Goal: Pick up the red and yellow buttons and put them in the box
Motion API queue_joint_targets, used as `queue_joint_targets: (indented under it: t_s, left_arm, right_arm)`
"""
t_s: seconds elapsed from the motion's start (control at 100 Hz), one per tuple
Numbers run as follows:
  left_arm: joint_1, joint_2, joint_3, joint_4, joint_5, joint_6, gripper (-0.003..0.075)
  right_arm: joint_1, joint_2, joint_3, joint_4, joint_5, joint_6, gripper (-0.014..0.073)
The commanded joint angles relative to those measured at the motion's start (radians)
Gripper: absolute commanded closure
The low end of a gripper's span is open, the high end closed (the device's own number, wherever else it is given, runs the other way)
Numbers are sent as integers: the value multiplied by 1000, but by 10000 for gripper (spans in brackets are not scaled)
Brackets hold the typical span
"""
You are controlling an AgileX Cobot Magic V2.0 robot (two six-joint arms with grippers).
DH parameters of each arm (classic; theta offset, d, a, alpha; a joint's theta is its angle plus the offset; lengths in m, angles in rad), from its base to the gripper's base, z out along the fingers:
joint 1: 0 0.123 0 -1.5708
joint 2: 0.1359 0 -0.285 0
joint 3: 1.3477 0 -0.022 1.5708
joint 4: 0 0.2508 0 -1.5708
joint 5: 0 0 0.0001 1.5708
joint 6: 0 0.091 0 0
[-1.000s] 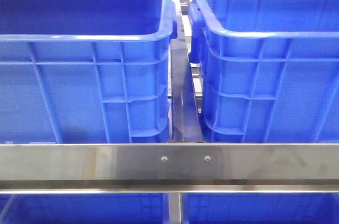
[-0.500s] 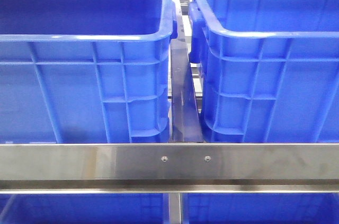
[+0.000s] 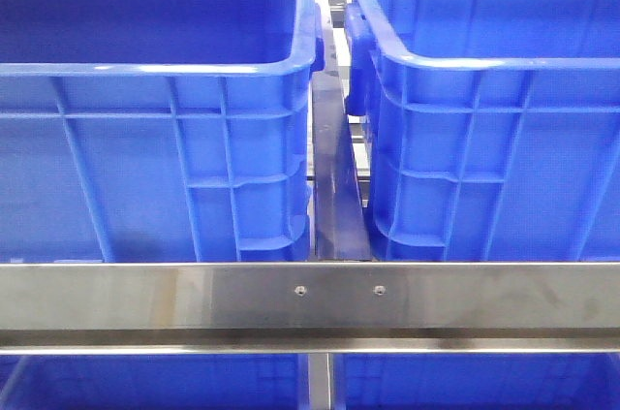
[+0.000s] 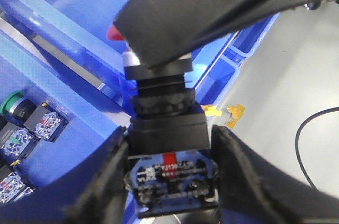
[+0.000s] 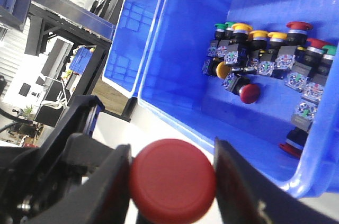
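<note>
A red button (image 5: 172,179) is held at both ends. My right gripper (image 5: 172,181) is shut on its round red cap. My left gripper (image 4: 170,181) is shut on its black body and blue contact block (image 4: 170,173); there only a sliver of the red cap (image 4: 113,34) shows past the other arm's black finger (image 4: 212,7). Yellow-capped buttons (image 5: 242,27) lie among several others in a blue crate (image 5: 175,49) in the right wrist view. The box (image 3: 484,66) is the right-hand crate in the front view. Neither gripper shows in that view.
A darker blue crate (image 3: 155,71) stands left of the box with a narrow gap between them. A steel rail (image 3: 310,299) crosses in front. Green and other buttons (image 4: 16,105) lie in a crate (image 4: 58,150) in the left wrist view. Grey floor with a black cable (image 4: 312,139) lies beyond.
</note>
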Motion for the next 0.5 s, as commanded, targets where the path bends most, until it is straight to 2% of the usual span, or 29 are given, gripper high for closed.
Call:
queue_joint_targets:
  t_s: [0.0, 0.04, 0.12, 0.49]
  left_arm:
    - [-7, -26, -28, -13, -63, -1, 250]
    - [-7, -26, -28, -13, -63, -1, 183]
    - [-7, -26, -28, -13, -63, -1, 127]
    - [38, -72, -13, -12, -65, -23, 134]
  right_arm:
    - [1, -21, -36, 66, 24, -22, 410]
    - [1, -21, -36, 66, 23, -25, 410]
    - [1, -21, -36, 66, 18, -41, 410]
    - [1, -23, -36, 66, -111, -110, 410]
